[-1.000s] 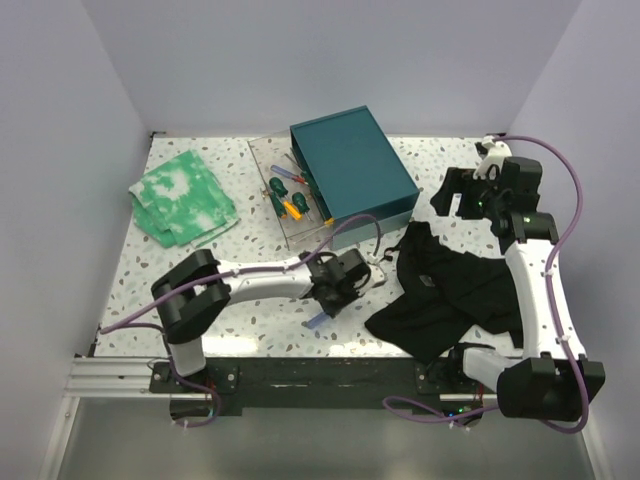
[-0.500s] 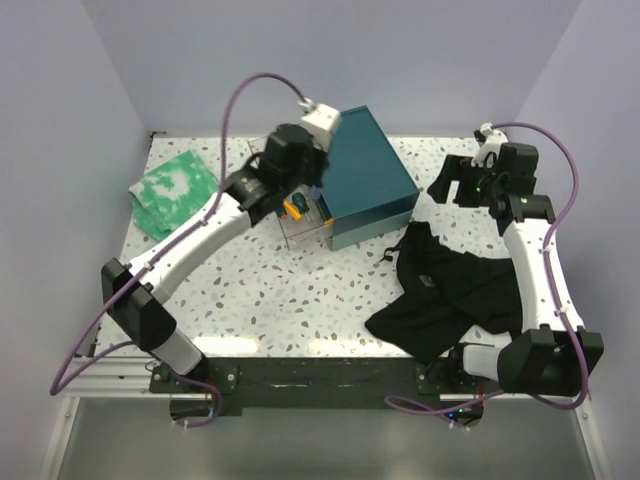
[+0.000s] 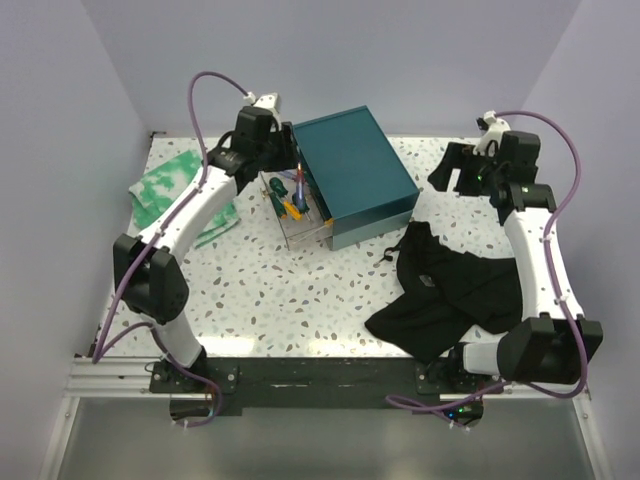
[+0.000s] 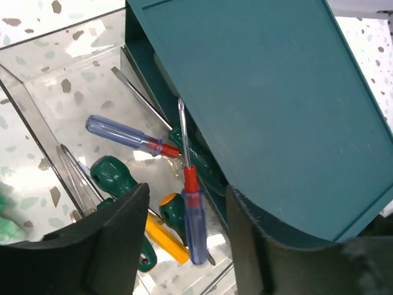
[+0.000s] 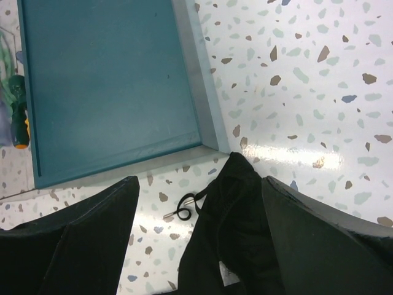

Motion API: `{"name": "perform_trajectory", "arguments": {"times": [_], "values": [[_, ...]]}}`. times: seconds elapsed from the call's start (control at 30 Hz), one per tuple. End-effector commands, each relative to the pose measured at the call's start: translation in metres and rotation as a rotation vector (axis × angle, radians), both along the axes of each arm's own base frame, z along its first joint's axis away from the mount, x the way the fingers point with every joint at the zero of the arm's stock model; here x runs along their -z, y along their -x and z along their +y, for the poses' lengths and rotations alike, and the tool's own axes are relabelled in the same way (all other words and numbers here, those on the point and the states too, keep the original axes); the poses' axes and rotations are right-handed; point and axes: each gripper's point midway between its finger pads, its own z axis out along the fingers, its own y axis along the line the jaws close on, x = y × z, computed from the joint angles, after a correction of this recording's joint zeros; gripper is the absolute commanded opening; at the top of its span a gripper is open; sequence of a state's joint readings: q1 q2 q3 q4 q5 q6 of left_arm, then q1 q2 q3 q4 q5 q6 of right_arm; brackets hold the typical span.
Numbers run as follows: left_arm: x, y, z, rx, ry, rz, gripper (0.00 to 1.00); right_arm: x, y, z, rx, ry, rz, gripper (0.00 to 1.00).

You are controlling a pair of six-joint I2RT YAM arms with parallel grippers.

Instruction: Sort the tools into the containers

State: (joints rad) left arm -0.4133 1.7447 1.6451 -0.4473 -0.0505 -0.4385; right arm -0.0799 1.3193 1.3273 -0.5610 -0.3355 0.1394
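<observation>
Left gripper (image 4: pixel 188 192), jaws parted, gripping nothing. Between them a red-and-blue-handled screwdriver (image 4: pixel 195 228) stands free, handle down, in the clear rectangular plastic box (image 4: pixel 37 117), among green-handled screwdrivers (image 4: pixel 113 175) and an orange-handled screwdriver (image 4: pixel 164 236). The box sits just left of the dark-teal rectangular box (image 4: pixel 276 104). Right gripper (image 5: pixel 199 182), jaws wide and empty, hangs over the black cloth (image 5: pixel 227 239).

Top cam: high at near side, whole table (image 3: pixel 280 290). Wrist cams look down, L closer; all share teal box (image 3: pixel 352 165).

Teal box (image 4: pixel 270 104) overhangs the clear box (image 4: pixel 73 86), so one green screwdriver (image 4: pixel 206 167) is half hidden under it. Left arm (image 3: pixel 186 220) covers some green cloth (image 3: pixel 160 187), and the black cloth (image 5: pixel 233 230) is cut off at the bottom of the right wrist view.
</observation>
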Motion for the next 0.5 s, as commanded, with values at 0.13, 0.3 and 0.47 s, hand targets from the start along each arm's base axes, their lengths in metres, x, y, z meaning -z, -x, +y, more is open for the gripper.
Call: {"name": "perform_trajectory", "arguments": {"times": [0.13,0.3,0.47], "values": [[-0.082,-0.004,0.010,0.020,0.129,-0.190,0.64,-0.025,-0.024,0.001,-0.017,-0.007,-0.065,0.84],[-0.050,0.005,0.072,-0.100,0.039,-0.190,0.05,-0.013,-0.039,0.001,-0.024,0.008,-0.038,0.83],[0.003,0.031,0.116,-0.158,-0.052,-0.133,0.00,-0.010,-0.060,0.010,-0.055,0.030,-0.040,0.81]]}}
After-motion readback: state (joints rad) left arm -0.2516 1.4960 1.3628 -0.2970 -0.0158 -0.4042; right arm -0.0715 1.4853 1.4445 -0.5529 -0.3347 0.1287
